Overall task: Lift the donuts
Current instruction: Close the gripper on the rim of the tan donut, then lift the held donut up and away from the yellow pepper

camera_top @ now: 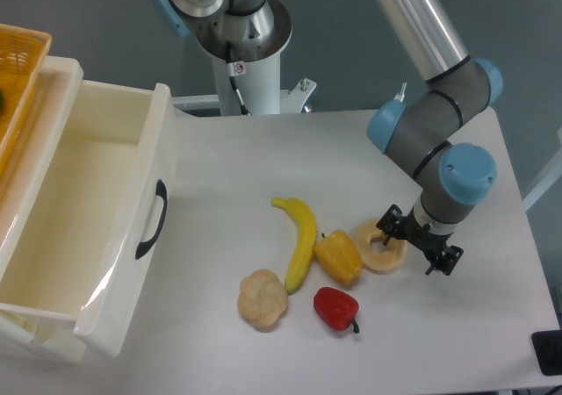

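Note:
The donut (pixel 376 249) is a pale beige-tan ring lying on the white table (pixel 263 158), just right of the yellow pepper (pixel 338 257). My gripper (pixel 399 239) points down over the donut's right rim, with the blue-capped wrist (pixel 459 175) above it. One dark fingertip (pixel 385 234) shows at the donut's centre hole. The other finger shows just right of the donut. The jaws are open, not closed on the ring.
A yellow banana (pixel 300 237) lies left of the pepper. A red pepper (pixel 335 308) and a lumpy cream ball (pixel 262 299) lie nearer the front edge. A white open drawer bin (pixel 79 219) stands at the left, with an orange basket (pixel 19 61) behind it.

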You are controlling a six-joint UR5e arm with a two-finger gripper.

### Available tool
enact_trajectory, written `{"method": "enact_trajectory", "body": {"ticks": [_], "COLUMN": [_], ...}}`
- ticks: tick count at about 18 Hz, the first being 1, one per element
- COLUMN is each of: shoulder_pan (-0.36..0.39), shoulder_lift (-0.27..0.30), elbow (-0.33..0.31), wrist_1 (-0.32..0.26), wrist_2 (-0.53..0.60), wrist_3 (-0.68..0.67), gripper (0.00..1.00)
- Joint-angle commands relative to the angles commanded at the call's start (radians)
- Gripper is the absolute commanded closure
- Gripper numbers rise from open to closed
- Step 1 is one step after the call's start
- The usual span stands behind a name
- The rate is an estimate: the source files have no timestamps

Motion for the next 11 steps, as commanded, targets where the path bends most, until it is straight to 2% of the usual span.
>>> {"method": "enact_trajectory", "body": {"ticks": [2, 4, 8, 10, 11], "shoulder_pan": [-0.003, -0.003, -0.003, -0.003, -0.003], "shoulder_lift": [-0.003, -0.003, -0.002, -0.002, 0.0], "elbow": [-0.005, -0.005, -0.012, -0.011, -0.011], "wrist_1": [0.002, 0.0, 0.0, 0.0, 0.0], "wrist_2": [0.002, 0.002, 0.002, 0.003, 0.003], "wrist_3": [0.002, 0.002, 0.003, 0.012, 0.035], "gripper": [0.13, 0.21, 0.46, 0.64, 0.67]}}
